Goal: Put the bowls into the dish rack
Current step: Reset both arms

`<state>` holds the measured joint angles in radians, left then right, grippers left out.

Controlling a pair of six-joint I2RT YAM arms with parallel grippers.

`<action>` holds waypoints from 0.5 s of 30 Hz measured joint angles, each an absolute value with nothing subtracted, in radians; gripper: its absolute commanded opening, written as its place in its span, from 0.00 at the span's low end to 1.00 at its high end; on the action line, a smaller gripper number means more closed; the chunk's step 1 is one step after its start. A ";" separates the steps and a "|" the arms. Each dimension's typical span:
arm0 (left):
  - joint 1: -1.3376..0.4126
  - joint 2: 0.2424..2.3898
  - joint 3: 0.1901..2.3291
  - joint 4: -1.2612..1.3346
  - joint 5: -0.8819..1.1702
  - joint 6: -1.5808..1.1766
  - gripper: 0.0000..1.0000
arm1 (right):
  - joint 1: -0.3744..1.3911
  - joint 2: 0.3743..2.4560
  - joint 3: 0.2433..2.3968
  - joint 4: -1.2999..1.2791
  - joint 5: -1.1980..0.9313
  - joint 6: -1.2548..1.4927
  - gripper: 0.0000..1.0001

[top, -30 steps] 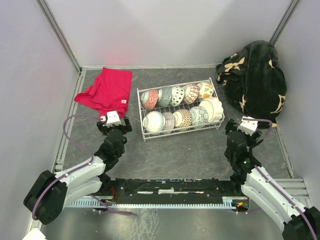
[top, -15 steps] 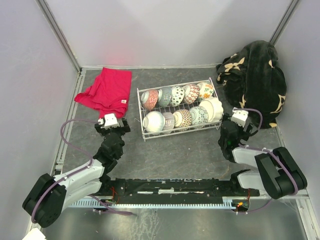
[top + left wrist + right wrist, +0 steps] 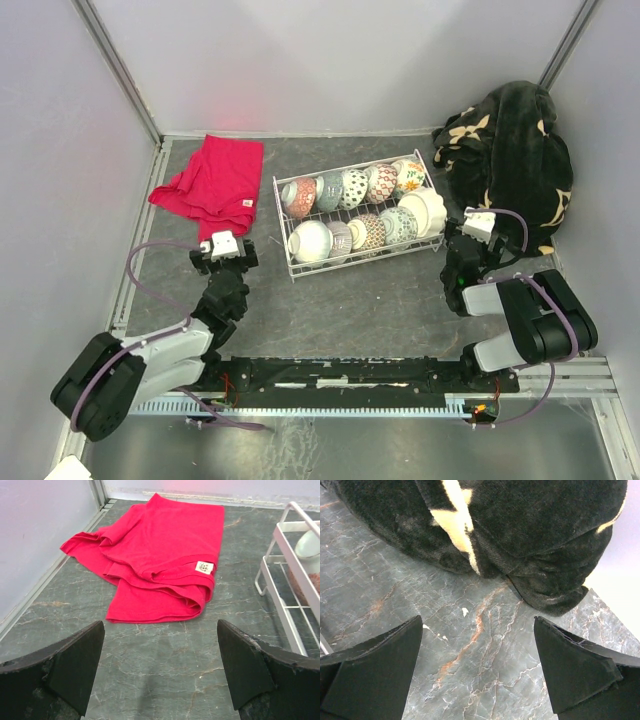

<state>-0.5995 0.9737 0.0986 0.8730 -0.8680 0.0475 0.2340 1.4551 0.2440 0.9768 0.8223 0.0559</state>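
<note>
The white wire dish rack (image 3: 282,222) stands mid-table in the top view, with several patterned and white bowls (image 3: 311,241) on edge in two rows inside it. My left gripper (image 3: 224,252) is low over the table to the left of the rack, open and empty. In the left wrist view its fingers (image 3: 75,660) stand wide apart over bare stone, with the rack's corner (image 3: 292,580) and a red patterned bowl (image 3: 310,542) at the right. My right gripper (image 3: 470,240) is just right of the rack. It (image 3: 477,665) is open over bare stone with nothing in it.
A crumpled red cloth (image 3: 213,180) lies at the far left, ahead of the left gripper (image 3: 160,665). A black floral blanket (image 3: 510,160) is heaped at the far right, close in front of the right gripper. Grey walls close in the table.
The right arm has folded back so its elbow lies low, and its gripper has moved left and farther in, toward the rack's right end. The left gripper has barely shifted. Both stay open.
</note>
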 measured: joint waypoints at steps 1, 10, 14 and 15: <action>-0.596 0.992 0.094 0.897 -0.874 0.051 0.99 | 0.231 1.455 0.244 0.979 0.812 0.050 1.00; -0.494 1.118 0.063 1.026 -0.852 0.057 0.99 | 0.192 1.464 0.215 1.073 0.661 0.032 1.00; -0.451 1.168 0.063 1.041 -0.809 0.055 0.99 | 0.173 1.533 0.215 1.143 0.618 0.034 1.00; -0.442 1.176 0.063 1.042 -0.796 0.053 0.99 | 0.173 1.526 0.220 1.128 0.609 0.035 1.00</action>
<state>-0.4416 1.1755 0.0631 1.0416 -0.7963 0.0528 0.1734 1.5265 0.2199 1.1278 0.6094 0.0353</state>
